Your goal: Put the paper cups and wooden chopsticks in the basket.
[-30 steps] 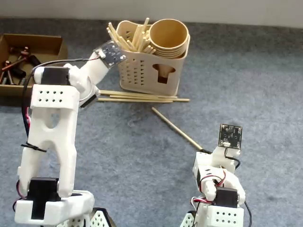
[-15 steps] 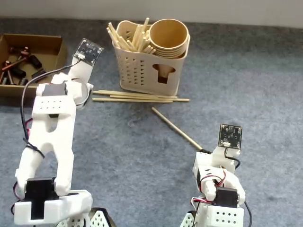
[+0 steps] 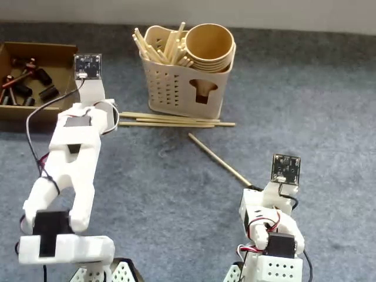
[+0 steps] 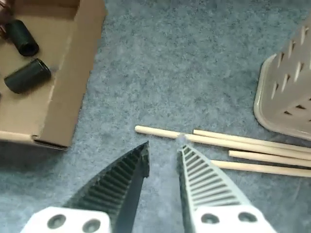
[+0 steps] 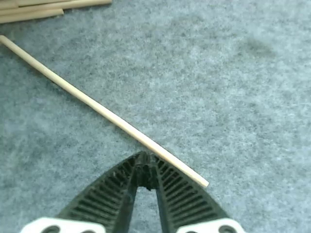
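**Desk:** Which way do the loose sticks lie on your left side?

**Operator:** I see a bundle of wooden chopsticks (image 4: 243, 141) lying flat on the carpet (image 4: 170, 63). Their long axes are nearly parallel. They run from just ahead of my left gripper (image 4: 164, 145) away to the foot of the basket (image 4: 286, 92). The longest stick's blunt end reaches past the tips, and one fingertip overlaps it in my view. I cannot tell whether they touch. The jaws are spread a little, with nothing between them.

**Desk:** And the right?

**Operator:** My right gripper (image 5: 144, 162) has its jaws pressed together and holds nothing. A single chopstick (image 5: 97, 108) lies aslant just ahead of the tips. Its near end sits just beside them and its far end points away toward the bundle.

**Desk:** The cups?

**Operator:** From above, the paper cups (image 3: 210, 42) sit stacked in the basket with more sticks leaning beside them, well ahead of both grippers. A cardboard box (image 4: 63, 97) lies near the left gripper, on the side away from the basket.
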Tool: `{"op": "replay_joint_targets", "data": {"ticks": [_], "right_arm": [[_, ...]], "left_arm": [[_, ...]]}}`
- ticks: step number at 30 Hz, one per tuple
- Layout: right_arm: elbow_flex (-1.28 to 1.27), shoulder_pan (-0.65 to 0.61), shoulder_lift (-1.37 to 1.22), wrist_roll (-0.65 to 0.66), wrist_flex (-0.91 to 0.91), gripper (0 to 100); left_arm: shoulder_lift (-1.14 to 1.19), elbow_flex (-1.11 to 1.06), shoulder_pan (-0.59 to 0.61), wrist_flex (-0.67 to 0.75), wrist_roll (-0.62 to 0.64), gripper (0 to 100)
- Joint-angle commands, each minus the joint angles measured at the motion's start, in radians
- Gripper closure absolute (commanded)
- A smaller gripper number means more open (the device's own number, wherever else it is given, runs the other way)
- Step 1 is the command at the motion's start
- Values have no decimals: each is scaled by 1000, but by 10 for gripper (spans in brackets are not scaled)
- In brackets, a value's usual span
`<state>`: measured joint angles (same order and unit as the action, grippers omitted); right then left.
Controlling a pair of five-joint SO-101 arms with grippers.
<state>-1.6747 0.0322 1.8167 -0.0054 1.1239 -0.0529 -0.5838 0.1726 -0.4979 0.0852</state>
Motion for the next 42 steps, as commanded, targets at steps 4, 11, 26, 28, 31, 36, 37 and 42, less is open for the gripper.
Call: {"op": "replay_joint_targets", "data": {"ticks": [4,11,26,28,31,36,37,42], "right_arm": [[-102,4,-2,8,-16,993],[-102,4,-2,8,-16,993],[-102,4,-2,8,-16,993],[-102,4,-2,8,-16,993],[-102,5,-2,8,-16,993],[-102,5,-2,8,-16,993],[-102,5,-2,8,-16,993],[-102,5,-2,8,-16,993]], "left_arm": [[206,262,-41,-60,169,891],[381,456,-45,-129,213,894],[493,510,-97,-319,206,896],[492,510,-96,-353,206,896],[489,513,-96,-417,206,896],[446,521,-111,-597,206,896],[437,521,-116,-634,206,896],[390,512,-150,-770,209,896]]}}
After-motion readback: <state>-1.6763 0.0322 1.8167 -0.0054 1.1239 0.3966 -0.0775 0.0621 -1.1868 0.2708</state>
